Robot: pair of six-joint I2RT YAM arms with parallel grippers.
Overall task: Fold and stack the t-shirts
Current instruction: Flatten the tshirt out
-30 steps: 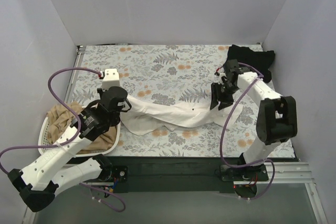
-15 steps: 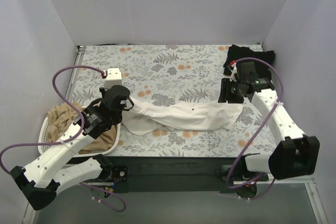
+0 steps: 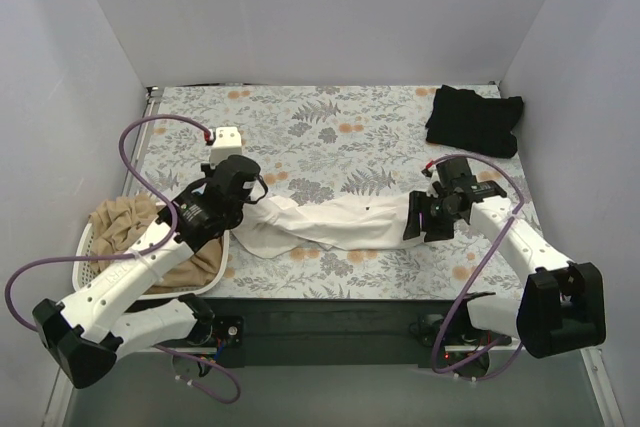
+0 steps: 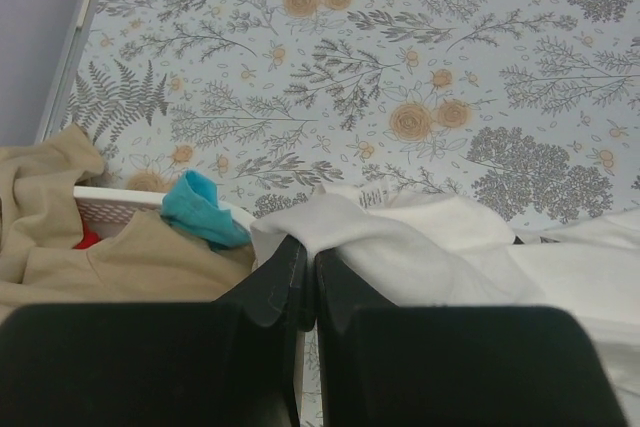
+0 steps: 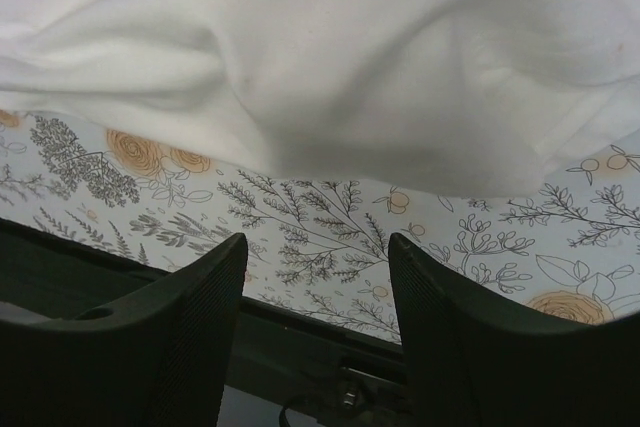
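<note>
While stretching white t-shirt [image 3: 340, 222] as a twisted rope across the middle of floral surface [image 3: 330, 127], clamping its left end tight in left jaws, next to basket [image 4: 110, 207] holding tan t-shirt [image 3: 120, 219]. Hovering right jaws spread and empty at the right end. Probably best: biting a hem corner, not the bunched middle, then pulling flat. Leaving black t-shirt [image 3: 475, 119] folded at far right corner.

left arm [image 3: 130, 272]: reaches forward and inward from its base, wrist tipped down
left gripper [image 4: 308, 247]: fingers pressed together, pinching the edge of the white t-shirt [image 3: 340, 222] at their tips
right arm [image 3: 520, 242]: elbow bent, forearm angled inward
right gripper [image 5: 318, 242]: fingers spread apart, nothing between them
</note>
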